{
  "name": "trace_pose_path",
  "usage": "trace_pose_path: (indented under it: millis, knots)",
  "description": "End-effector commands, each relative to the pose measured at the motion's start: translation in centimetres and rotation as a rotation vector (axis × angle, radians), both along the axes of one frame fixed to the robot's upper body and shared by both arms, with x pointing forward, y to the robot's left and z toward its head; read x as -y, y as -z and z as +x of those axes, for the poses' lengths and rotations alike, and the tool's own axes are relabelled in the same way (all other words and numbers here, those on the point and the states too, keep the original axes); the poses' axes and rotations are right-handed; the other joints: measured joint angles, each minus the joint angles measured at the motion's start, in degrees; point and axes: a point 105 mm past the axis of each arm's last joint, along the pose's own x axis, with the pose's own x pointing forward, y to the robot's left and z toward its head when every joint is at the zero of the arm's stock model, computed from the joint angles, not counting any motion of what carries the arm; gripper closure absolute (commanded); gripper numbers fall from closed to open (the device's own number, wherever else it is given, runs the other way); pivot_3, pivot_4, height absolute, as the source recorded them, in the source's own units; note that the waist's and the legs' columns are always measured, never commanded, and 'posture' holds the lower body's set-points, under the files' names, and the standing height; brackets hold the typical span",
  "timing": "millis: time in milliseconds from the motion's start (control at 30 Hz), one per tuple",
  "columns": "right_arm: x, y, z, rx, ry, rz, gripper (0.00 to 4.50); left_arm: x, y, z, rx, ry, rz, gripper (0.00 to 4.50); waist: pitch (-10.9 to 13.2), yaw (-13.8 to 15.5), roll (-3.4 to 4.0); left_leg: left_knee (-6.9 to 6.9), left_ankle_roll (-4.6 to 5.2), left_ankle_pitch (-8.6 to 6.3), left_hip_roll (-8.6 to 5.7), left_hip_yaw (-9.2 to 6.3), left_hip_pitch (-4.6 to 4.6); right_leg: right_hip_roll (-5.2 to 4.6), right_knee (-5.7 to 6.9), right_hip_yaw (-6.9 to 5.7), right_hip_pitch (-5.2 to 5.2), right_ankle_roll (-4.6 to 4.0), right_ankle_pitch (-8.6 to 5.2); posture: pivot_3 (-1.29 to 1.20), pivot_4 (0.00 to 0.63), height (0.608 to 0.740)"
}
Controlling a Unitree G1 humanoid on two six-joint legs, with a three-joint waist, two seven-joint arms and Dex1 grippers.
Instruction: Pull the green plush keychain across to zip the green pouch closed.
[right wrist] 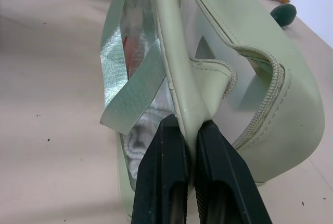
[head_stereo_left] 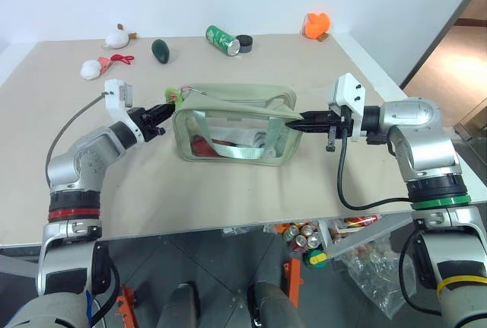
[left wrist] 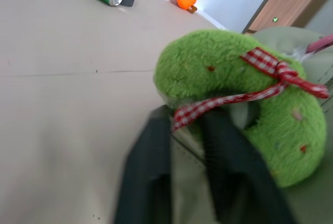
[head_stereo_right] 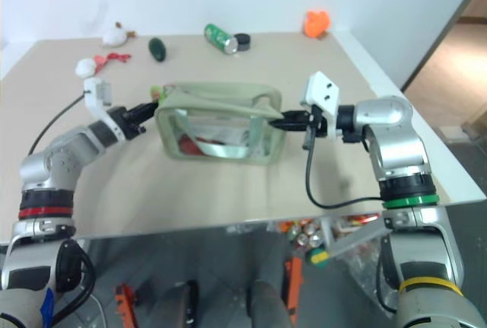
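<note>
From the head camera, the green pouch (head_stereo_left: 232, 124) sits mid-table, zip gaping. The right gripper (head_stereo_left: 298, 122) is pinched on its end tab; the left gripper (head_stereo_left: 163, 112) is at the opposite end, by the green plush keychain (head_stereo_left: 173, 97).

Left wrist camera: fingers (left wrist: 148, 172) closing near the keychain's checked ribbon, soft plush bulging above. That bite looks shallow and may slip off once pulled.

Right wrist camera: fingers squeeze only a thin fabric fold. If it slides out, the whole pouch would drag along.
</note>
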Motion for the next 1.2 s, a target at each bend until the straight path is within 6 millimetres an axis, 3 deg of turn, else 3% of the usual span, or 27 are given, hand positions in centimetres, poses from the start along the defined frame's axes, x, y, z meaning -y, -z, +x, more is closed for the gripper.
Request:
trace_pose_path:
  millis: [33,233,433,500,600,767,1200]
  knots:
    - [-0.1,-1.0,-0.4,0.046,-0.012,0.000,4.50,0.0,-3.0,-0.4,0.104,0.015,-0.010,4.49,0.00,0.00,0.00,0.00,0.00,0.00,0.00,0.00,0.00,0.00,0.00,0.00,0.00,0.00,0.00,0.00,0.150,0.740]
    - [-0.1,-1.0,-0.2,0.047,-0.014,-0.001,4.50,0.3,-6.1,-0.6,0.218,0.017,-0.013,4.49,0.00,0.02,-0.01,0.00,0.00,0.00,0.00,-0.01,-0.01,0.00,0.00,-0.01,0.00,0.01,0.00,0.00,0.150,0.740]
    - [-0.2,-1.1,-0.1,0.053,-0.014,-0.003,4.50,4.3,-11.2,-3.5,0.400,0.213,0.001,4.49,0.01,0.00,-0.01,0.01,-0.02,0.01,-0.01,0.00,-0.03,-0.01,-0.03,0.01,0.00,0.04,0.02,0.00,0.150,0.740]
    - [-0.3,-1.1,-0.1,0.054,-0.014,-0.001,4.50,5.6,-11.0,-4.5,0.412,0.287,0.057,4.49,0.01,-0.01,-0.01,-0.01,-0.02,0.01,-0.01,0.00,-0.02,-0.01,-0.03,0.02,0.00,0.04,0.02,0.00,0.150,0.740]
    - [-0.3,-1.1,-0.2,0.056,-0.014,0.000,4.50,6.9,-8.8,-5.7,0.383,0.378,0.178,4.49,0.01,-0.08,0.00,-0.02,-0.02,0.01,-0.01,0.00,0.01,0.00,-0.02,0.03,0.00,0.04,0.02,0.00,0.150,0.740]
    - [-0.2,-1.1,-0.2,0.056,-0.010,0.000,4.50,6.7,-5.6,-5.7,0.304,0.394,0.292,4.49,0.01,-0.04,0.00,0.01,-0.01,0.02,0.00,0.00,0.02,0.01,-0.01,0.04,0.00,0.01,0.03,0.00,0.150,0.740]
    - [-0.4,-1.2,-0.1,0.058,-0.016,-0.007,4.50,4.6,-9.1,-4.0,0.320,0.252,0.104,0.10,0.01,-0.03,-0.01,0.06,-0.01,0.02,0.00,0.01,0.00,0.01,-0.02,0.05,0.02,0.03,0.05,0.00,0.150,0.740]
